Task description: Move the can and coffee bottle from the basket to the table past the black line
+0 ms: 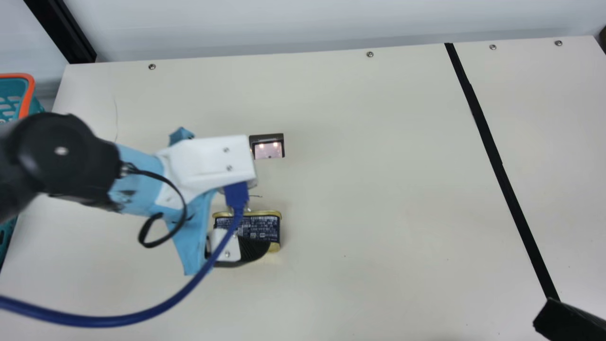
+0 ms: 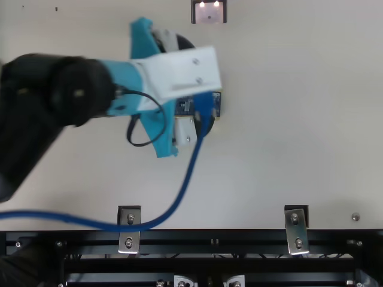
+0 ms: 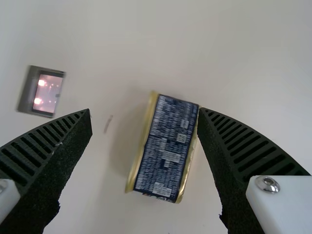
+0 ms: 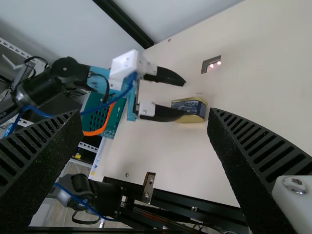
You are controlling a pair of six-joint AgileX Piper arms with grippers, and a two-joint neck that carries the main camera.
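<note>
Left gripper (image 3: 145,112) is wide open, holding nothing. Rectangular can (image 3: 165,148) lies label up on the table, short of the black line (image 1: 487,137), just ahead of the fingertips and off-centre toward the near-edge finger. Long axis runs roughly left-right in the main view, mostly across the closing direction, slightly skewed. So I'd shift toward the near edge, trim the wrist, then close over the narrow width; otherwise that finger may land on the can. Left arm's nearer; right gripper (image 4: 145,112) is open, empty, well apart.
</note>
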